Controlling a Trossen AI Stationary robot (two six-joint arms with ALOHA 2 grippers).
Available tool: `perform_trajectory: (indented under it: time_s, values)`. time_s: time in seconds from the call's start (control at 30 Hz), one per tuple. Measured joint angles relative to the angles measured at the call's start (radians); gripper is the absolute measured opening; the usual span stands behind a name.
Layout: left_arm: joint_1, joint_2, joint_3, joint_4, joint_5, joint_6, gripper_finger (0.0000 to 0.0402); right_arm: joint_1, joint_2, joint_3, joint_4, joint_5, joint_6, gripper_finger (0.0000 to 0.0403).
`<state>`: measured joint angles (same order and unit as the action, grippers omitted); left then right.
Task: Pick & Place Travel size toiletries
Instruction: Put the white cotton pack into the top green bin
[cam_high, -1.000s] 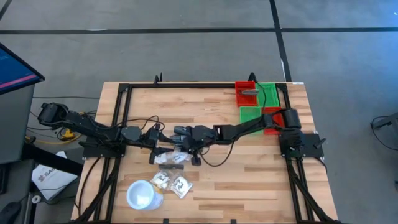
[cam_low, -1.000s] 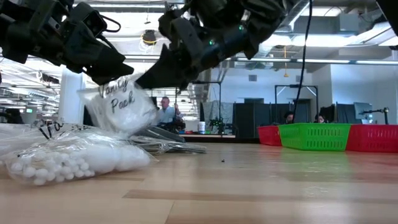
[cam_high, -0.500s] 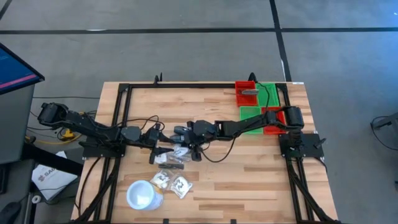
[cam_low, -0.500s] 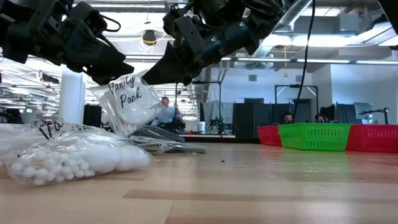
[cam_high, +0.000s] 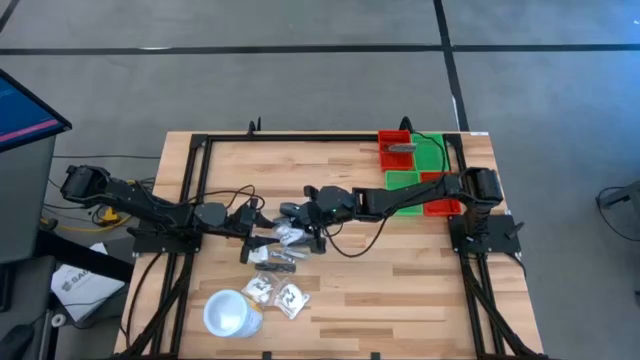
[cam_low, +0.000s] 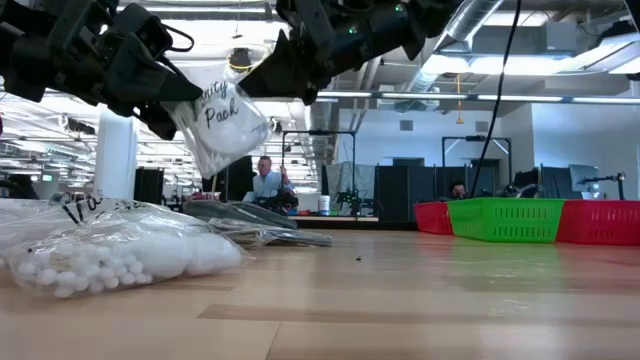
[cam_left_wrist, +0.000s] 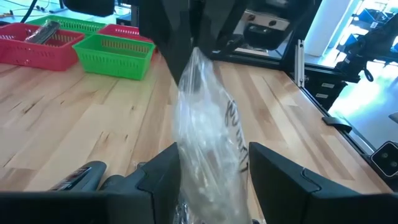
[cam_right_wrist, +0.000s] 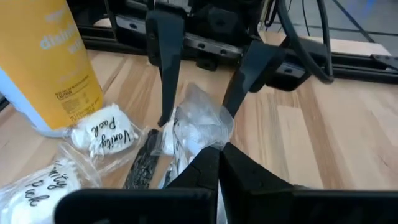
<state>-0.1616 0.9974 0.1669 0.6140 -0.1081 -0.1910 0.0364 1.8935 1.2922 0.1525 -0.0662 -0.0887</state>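
A clear sachet with white contents, lettered "Vanity Pack" (cam_low: 222, 115), hangs in the air left of the table's middle (cam_high: 290, 236). My right gripper (cam_right_wrist: 217, 155) is shut on it, coming from the table's right (cam_high: 298, 226). My left gripper (cam_left_wrist: 211, 168) is open; its two fingers (cam_right_wrist: 165, 68) stand on either side of the sachet, and I cannot tell whether they touch it. Other sachets (cam_high: 290, 298) and dark tubes (cam_high: 275, 262) lie on the table nearer the front edge. My right gripper pinches the sachet's upper edge (cam_left_wrist: 194, 59) between its two fingers. The fingers slant down from the table's right side. The sachet hangs below them, tilted and clear of the table and of the items under it.
A yellow canister with a white top (cam_high: 228, 312) stands near the front left. A sachet of white balls (cam_low: 120, 255) lies close to the low camera. Red and green bins (cam_high: 412, 165) stand at the far right, one red bin holding a dark item (cam_high: 400, 147). Bare wood lies between.
My right gripper has gone up and a little toward the table's right edge, still shut on the sachet. The sachet has risen from just above the pile of items and now hangs higher, clear of them.
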Motion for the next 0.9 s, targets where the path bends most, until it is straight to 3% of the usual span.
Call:
perform_trajectory:
  time_s: [0.13,0.37,0.67,0.9]
  values:
    - [0.0,0.0,0.0,0.0,-0.001,0.0,0.0144,0.0,0.0,0.0,0.004,0.001,0.0,0.0]
    - [0.0,0.0,0.0,-0.002,-0.047,0.007,0.0013,0.0,0.0,0.0,0.013,0.015,-0.008,0.0]
    - [0.0,0.0,0.0,-0.001,-0.052,0.007,0.0004,-0.02,-0.015,0.0,-0.006,0.014,-0.031,0.0009]
    - [0.0,0.0,0.0,-0.007,-0.097,0.008,0.0003,-0.064,-0.096,0.0,-0.113,0.013,-0.043,0.0073]
